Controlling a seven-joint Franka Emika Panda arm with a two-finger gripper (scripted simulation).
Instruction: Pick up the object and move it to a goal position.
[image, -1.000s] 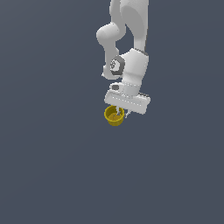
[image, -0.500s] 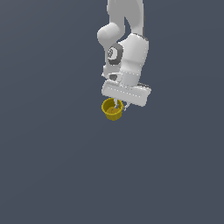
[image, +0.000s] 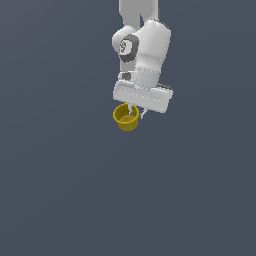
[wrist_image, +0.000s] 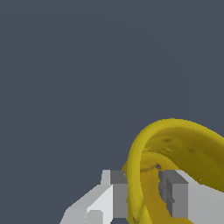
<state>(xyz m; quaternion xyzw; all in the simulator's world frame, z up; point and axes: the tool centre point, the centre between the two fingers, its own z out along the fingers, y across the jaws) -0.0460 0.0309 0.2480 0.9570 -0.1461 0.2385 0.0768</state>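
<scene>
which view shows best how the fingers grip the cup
The wrist view: the two fingers pinch the cup wall, one outside, one inside the rim. The exterior view shows the whole cup under the gripper, but the fingers are small.

You see one flat surface (image: 60, 190) filling both views: uniform dark slate blue-grey, matte, featureless. No seam, edge or horizon shows. Light is even and diffuse, casting no distinct shadow.
</scene>
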